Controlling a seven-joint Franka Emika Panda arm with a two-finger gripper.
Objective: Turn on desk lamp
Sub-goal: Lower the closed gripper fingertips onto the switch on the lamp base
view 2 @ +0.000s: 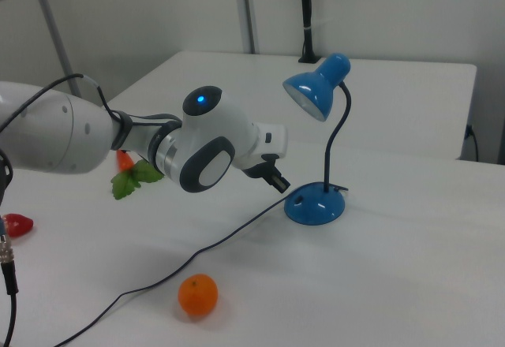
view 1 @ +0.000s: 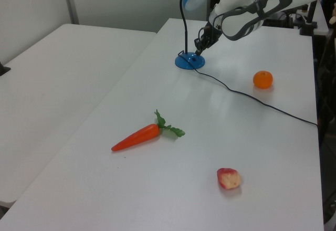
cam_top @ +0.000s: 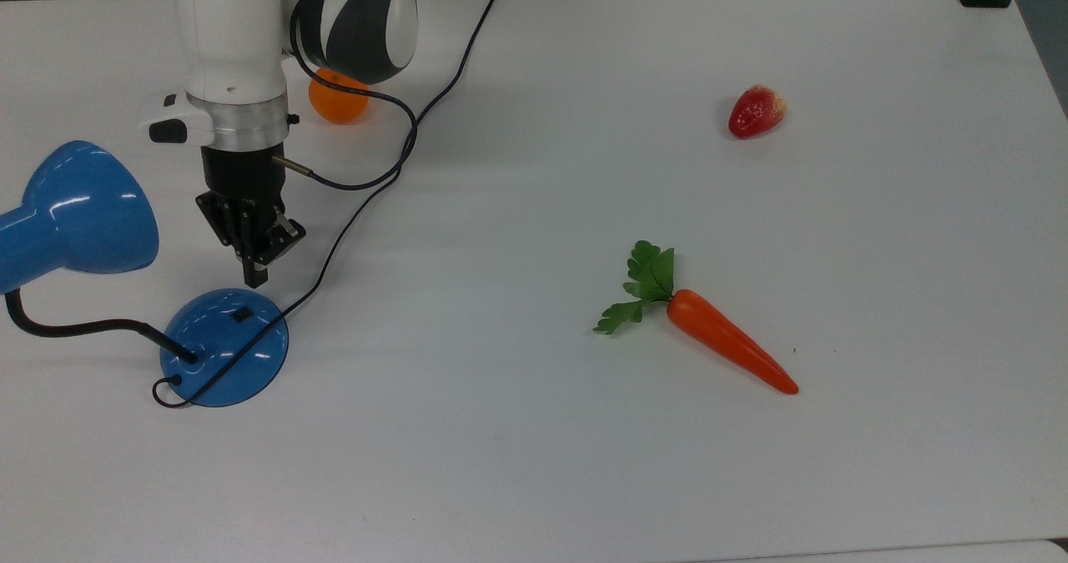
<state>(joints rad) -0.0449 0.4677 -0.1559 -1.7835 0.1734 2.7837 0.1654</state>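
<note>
Landmark: lamp [cam_top: 224, 346], blue, standing toward one short end of the white table [cam_top: 534, 463], at the top view's lower left.

- Lamp base: round, domed, small black switch [cam_top: 241, 314] on top. Black gooseneck rises from it; shade [cam_top: 79, 213] hangs beyond the base toward the table edge on the top view's left.
- Cord [cam_top: 392, 171]: thin, black, leaves the base and runs across the table to its far edge in the top view.
- Gripper [cam_top: 254, 278]: pointing down, tip just above the base rim nearest the arm, close to the switch; contact cannot be told. Fingers together, holding nothing.
- Orange [cam_top: 336, 100]: beyond the lamp past the gripper, partly behind the arm in the top view.
- Carrot [cam_top: 726, 342]: well apart from the lamp, mid-table.
- Strawberry [cam_top: 755, 111]: farther from the lamp than the carrot.
- Open room: broad bare table between lamp and carrot, and along the top view's lower edge.
- Room: second white table [view 1: 47, 84] beside this one in the left view; pale wall panels [view 2: 158, 16] behind.
</note>
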